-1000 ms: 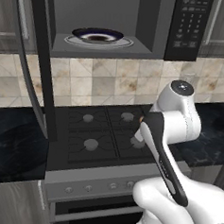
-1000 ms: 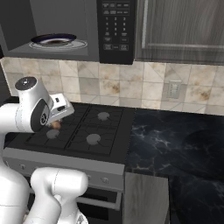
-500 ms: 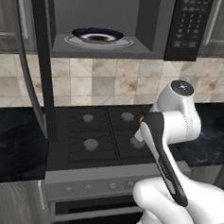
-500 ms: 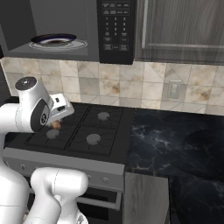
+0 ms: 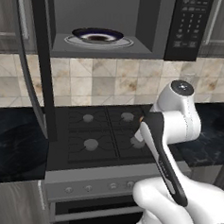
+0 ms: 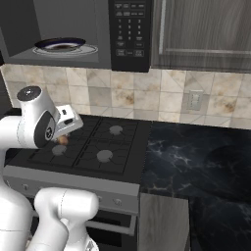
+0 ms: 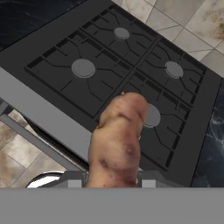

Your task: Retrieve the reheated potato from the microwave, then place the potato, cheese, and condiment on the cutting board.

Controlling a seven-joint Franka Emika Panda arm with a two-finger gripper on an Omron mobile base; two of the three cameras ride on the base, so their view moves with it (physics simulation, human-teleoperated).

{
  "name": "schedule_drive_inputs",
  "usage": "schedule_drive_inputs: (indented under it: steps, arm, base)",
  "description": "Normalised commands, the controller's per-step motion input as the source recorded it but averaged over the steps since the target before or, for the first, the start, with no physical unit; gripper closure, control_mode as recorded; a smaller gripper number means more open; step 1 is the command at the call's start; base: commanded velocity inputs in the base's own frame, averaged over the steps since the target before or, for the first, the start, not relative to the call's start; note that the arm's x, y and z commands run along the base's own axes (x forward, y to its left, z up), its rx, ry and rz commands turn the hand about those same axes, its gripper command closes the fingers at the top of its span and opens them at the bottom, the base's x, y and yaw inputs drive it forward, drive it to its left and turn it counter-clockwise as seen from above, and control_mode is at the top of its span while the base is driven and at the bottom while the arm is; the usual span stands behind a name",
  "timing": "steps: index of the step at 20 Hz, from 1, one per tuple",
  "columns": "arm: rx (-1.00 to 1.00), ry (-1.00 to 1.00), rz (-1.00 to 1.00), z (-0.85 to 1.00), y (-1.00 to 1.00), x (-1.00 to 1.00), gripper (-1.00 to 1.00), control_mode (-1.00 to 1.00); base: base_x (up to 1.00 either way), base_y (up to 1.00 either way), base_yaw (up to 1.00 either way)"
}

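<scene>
In the hand view the tan-brown potato [image 7: 117,144] sits between my fingers, and my gripper [image 7: 111,181] is shut on it above the front of the black stove. From the right base view the potato [image 6: 62,140] peeks out under the hand, level with the left burners. The black microwave [image 5: 186,24] hangs above the stove with its door [image 5: 36,56] swung open to the left. A dark-rimmed plate [image 5: 97,35] rests inside the microwave [image 6: 130,34]. The cheese, the condiment and the cutting board are out of view.
The stove [image 6: 98,147] has several burners and a row of knobs along its front. Dark marble counter [image 6: 206,157] runs to the right of it and counter [image 5: 12,145] to the left. A tiled wall [image 5: 101,82] stands behind.
</scene>
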Motion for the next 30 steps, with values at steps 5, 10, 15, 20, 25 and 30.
schedule_drive_inputs:
  steps: [5,10,15,20,25,30]
  arm:
    - [0.0,0.0,0.0,0.0,0.0,0.0,1.0,1.0]
    - [0.0,0.0,0.0,0.0,0.0,0.0,1.0,1.0]
    - [0.0,0.0,0.0,0.0,0.0,0.0,1.0,1.0]
    - [0.0,0.0,0.0,0.0,0.0,0.0,1.0,1.0]
    - [0.0,0.0,0.0,0.0,0.0,0.0,1.0,1.0]
    - [0.0,0.0,0.0,0.0,0.0,0.0,1.0,1.0]
  base:
    - [0.0,0.0,0.0]
    - [0.0,0.0,0.0]
    - [-0.2,-0.01,0.0]
    - [-0.59,-0.03,-0.04]
    - [-0.5,-0.06,-0.06]
    - [-0.26,-0.02,-0.4]
